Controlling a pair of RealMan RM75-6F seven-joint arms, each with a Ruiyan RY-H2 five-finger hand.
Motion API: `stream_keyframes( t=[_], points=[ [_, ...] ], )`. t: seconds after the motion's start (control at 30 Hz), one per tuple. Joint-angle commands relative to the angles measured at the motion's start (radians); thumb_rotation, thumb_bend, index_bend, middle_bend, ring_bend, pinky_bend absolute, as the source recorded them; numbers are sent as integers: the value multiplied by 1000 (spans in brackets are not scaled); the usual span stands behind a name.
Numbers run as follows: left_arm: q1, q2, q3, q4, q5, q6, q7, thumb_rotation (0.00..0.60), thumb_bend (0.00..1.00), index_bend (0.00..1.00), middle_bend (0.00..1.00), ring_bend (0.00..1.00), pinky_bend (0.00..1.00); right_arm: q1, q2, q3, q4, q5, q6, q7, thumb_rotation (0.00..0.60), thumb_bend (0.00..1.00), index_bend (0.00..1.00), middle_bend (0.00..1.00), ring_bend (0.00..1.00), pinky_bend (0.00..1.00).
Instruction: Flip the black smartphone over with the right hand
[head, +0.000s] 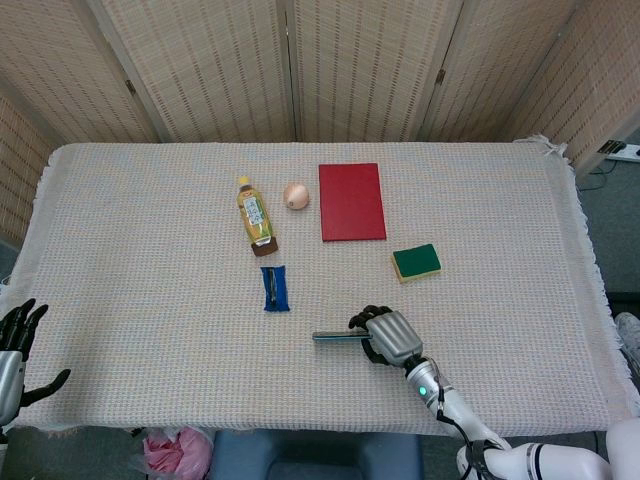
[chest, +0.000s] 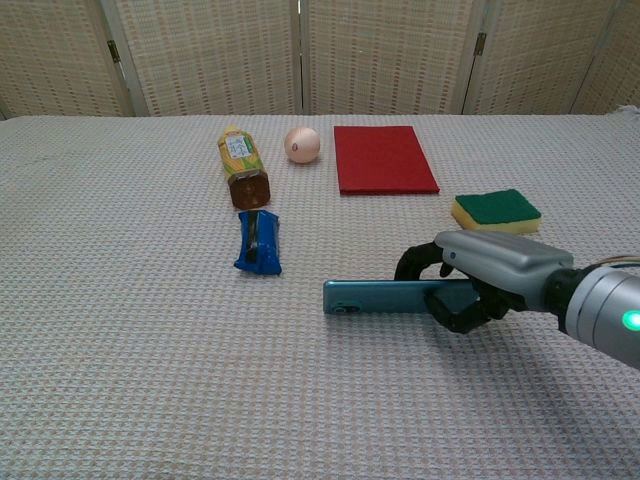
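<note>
The black smartphone (head: 336, 337) (chest: 385, 296) is lifted off the cloth and tipped up, so its teal back faces the chest view. My right hand (head: 388, 337) (chest: 480, 280) grips its right end, fingers over the top edge and thumb beneath. In the head view the phone shows only as a thin edge-on strip. My left hand (head: 14, 350) hangs at the table's near left corner, fingers spread, holding nothing.
A blue wrapper (head: 274, 288) lies just left of and beyond the phone. Further back sit a lying tea bottle (head: 255, 213), an egg (head: 295, 195), a red book (head: 351, 201) and a green-topped sponge (head: 416, 262). The woven tablecloth (head: 140, 260) covers the table.
</note>
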Motion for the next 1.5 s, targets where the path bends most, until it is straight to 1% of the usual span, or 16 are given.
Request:
stream_keyframes(
  t=[0.03,0.17,0.3,0.4,0.53,0.63,0.7,0.73,0.77,0.87,0.93,1.07,1.27,1.37,1.5],
  points=[
    [-1,0,0,-1,1,-2,2,600,203,96,46,46,142,17,5,20,13,29,-6,-8,600,570,341,340,201,250],
    [-1,2,0,-6,1,-1,5,600,203,96,46,46,142,45,-5,51,38,67,-12,-22,600,570,341,340,201,250],
    [1,5,-1,-8,0,2,5,600,202,96,46,46,142,64,-6,76,54,74,15,-41,600,570,341,340,201,250],
    [1,6,-2,-8,-2,1,5,600,203,96,46,46,142,64,17,83,36,65,39,-42,600,570,341,340,201,250],
    [-2,7,-5,-8,-2,-1,5,600,203,96,46,46,142,49,90,75,-19,36,74,-46,600,569,341,340,201,250],
    [-6,6,-7,-9,-1,-3,7,600,203,96,46,46,142,14,179,57,-83,-11,133,-48,600,535,341,335,201,250],
    [-8,6,-9,-11,1,-3,9,600,203,96,46,46,142,-16,238,40,-123,-42,173,-41,600,488,341,333,201,250],
    [-9,5,-9,-13,2,-3,10,600,203,97,46,46,142,-30,263,32,-140,-53,189,-38,600,444,341,329,201,250],
    [-10,5,-10,-15,4,-2,12,600,203,97,46,46,142,-50,297,21,-159,-69,213,-34,600,372,341,322,201,250],
    [-15,4,-10,-21,9,-6,21,600,203,97,46,46,142,-102,375,-8,-196,-105,269,-2,600,232,340,297,201,250],
    [-20,3,-10,-28,14,-10,30,600,203,97,46,46,142,-134,415,-24,-207,-133,303,33,600,204,330,282,202,250],
    [-29,-2,-12,-48,29,-9,49,600,203,97,46,46,142,-218,481,-64,-200,-221,413,123,600,184,275,254,201,250],
    [-38,-3,-9,-77,41,-15,82,600,202,97,46,46,142,-338,537,-126,-169,-333,567,230,600,181,262,247,200,250],
    [-41,-4,-3,-93,46,-22,101,600,202,97,46,46,142,-390,548,-149,-158,-356,621,271,600,181,263,247,200,250],
    [-49,1,0,-113,40,-41,125,600,203,97,46,46,142,-437,560,-166,-151,-367,658,296,600,181,263,247,199,250]
  ],
)
